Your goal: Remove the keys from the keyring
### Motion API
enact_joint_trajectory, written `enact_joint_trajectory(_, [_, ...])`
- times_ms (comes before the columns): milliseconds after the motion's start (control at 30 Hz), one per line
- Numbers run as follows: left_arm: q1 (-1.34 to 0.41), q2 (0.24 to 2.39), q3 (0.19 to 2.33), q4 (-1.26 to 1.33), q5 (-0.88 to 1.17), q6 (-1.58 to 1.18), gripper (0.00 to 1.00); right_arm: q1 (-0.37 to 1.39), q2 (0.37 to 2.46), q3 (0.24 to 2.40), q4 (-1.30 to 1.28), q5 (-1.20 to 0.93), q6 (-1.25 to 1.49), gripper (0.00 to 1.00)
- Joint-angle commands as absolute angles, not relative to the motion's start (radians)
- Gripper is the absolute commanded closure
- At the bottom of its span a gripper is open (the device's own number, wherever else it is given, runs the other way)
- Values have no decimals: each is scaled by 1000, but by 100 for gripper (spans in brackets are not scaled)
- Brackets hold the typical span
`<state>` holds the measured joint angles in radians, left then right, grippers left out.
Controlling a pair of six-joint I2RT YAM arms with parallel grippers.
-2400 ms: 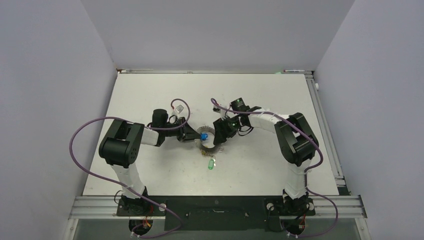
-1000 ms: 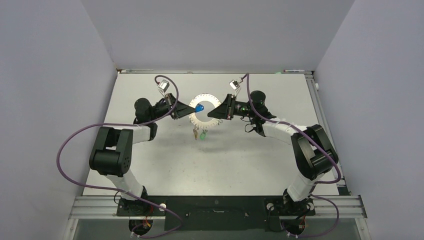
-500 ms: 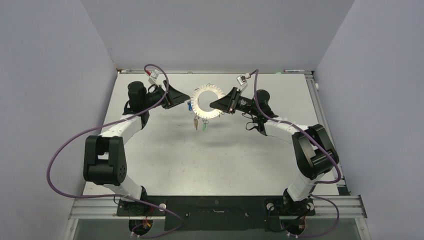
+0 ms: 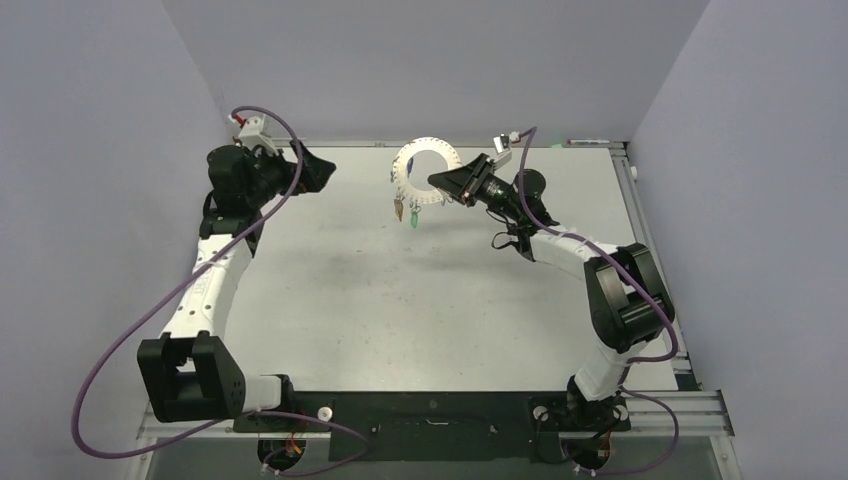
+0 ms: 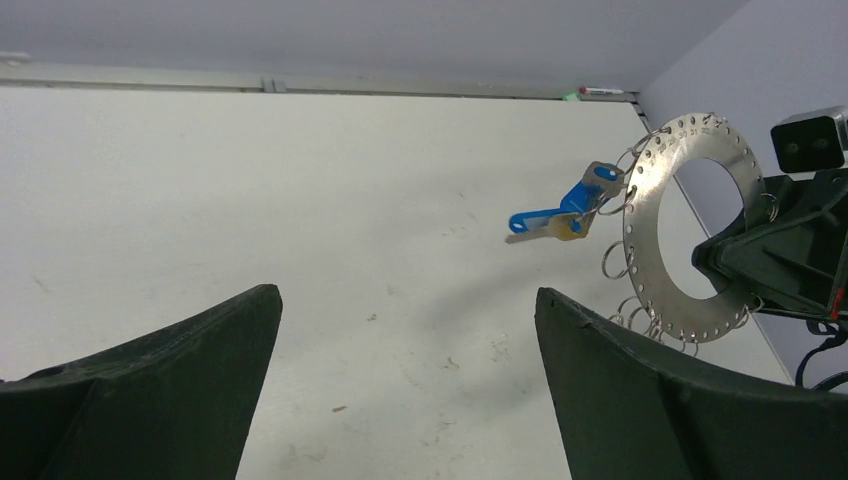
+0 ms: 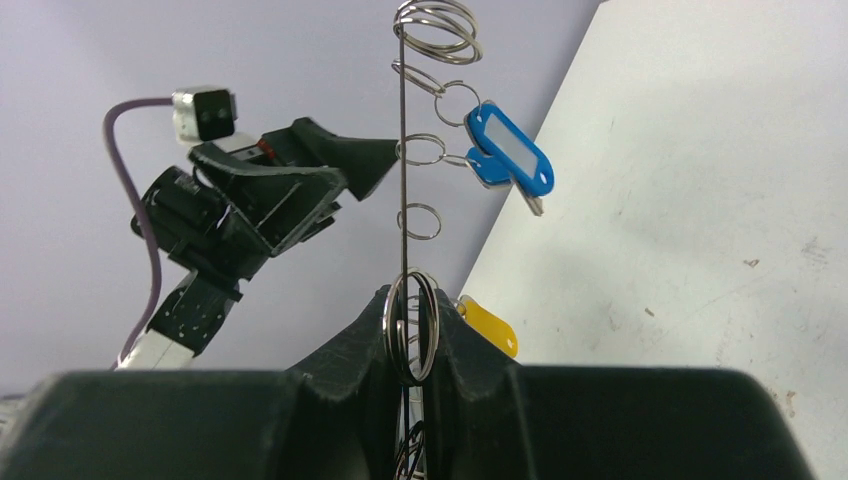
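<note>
The keyring (image 4: 402, 168) is a flat silver disc with a wide hole, held up in the air above the far part of the table. My right gripper (image 4: 440, 182) is shut on its edge. In the right wrist view the keyring (image 6: 402, 200) stands edge-on between the gripper (image 6: 412, 310) fingers. A blue-tagged key (image 5: 575, 205) hangs by a small loop at the rim, and a yellow tag (image 6: 488, 325) shows lower down. More keys (image 4: 400, 210), one with a green tag (image 4: 412, 216), dangle below. My left gripper (image 4: 315, 170) is open and empty, well to the left of the keyring (image 5: 660, 250).
Small empty split rings (image 5: 615, 262) line the disc's rim. The white table (image 4: 420, 300) ends at a metal rail (image 4: 430, 143) at the back, with grey walls on three sides. The left arm reaches high along the left wall.
My left gripper opened, let go of the blue-tagged key and pulled away to the left and back. My right gripper carried the keyring higher and farther back.
</note>
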<state>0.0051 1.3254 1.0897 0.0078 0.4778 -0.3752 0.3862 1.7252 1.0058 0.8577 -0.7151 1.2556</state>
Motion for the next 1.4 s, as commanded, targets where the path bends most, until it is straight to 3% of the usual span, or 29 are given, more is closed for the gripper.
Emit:
enact_joint_trajectory(0, [22, 1342, 1183, -83, 512, -272, 4, 379, 1739, 1087, 903, -626, 1301, 95])
enact_joint_trajectory(133, [-153, 1277, 1087, -22, 417, -177, 4, 377, 1748, 1129, 830, -601, 1314, 95])
enact_joint_trajectory(400, [-286, 1359, 1014, 229, 535, -307, 0, 399, 1768, 1307, 421, -514, 1226, 95])
enact_joint_trajectory(700, [-383, 1460, 923, 513, 448, -318, 37, 431, 1763, 1330, 362, -459, 1212, 95])
enact_joint_trajectory(1133, [-431, 1585, 887, 709, 300, -269, 56, 450, 1763, 1334, 391, -477, 1212, 95])
enact_joint_trajectory(1367, [-431, 1615, 880, 752, 317, -305, 66, 451, 1755, 1328, 405, -485, 1223, 95])
